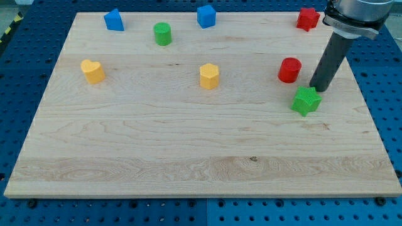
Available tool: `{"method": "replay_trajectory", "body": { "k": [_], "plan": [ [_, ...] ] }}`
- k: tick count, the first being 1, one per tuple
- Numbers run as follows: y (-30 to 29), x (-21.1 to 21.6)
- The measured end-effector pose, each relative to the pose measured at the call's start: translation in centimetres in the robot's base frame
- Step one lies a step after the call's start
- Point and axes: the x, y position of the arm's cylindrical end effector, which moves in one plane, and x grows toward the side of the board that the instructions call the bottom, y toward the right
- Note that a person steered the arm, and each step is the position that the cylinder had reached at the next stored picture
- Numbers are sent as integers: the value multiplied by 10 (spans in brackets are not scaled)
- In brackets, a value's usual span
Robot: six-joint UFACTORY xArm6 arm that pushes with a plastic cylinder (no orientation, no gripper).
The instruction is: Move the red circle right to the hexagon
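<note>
Wooden, pale and rectangular, the worktop point(188, 144) carries eight small blocks; no containers are seen. The red circular block point(289, 69) stands toward the view's right, well apart from the yellow hexagonal block point(209, 76) at centre. The tool is a plain dark rod without jaws, holding nothing; its tip point(317, 90) is set just right of the red circle, touching or nearly touching the green star-shaped block point(306, 100).
</note>
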Motion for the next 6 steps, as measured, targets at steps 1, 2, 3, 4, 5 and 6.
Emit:
{"method": "replay_trajectory", "body": {
  "k": [1, 2, 3, 4, 5, 6],
  "plan": [
    [0, -17],
    [0, -31],
    [0, -33],
    [-10, -33],
    [-41, -27],
    [-69, -21]
  ]
}}
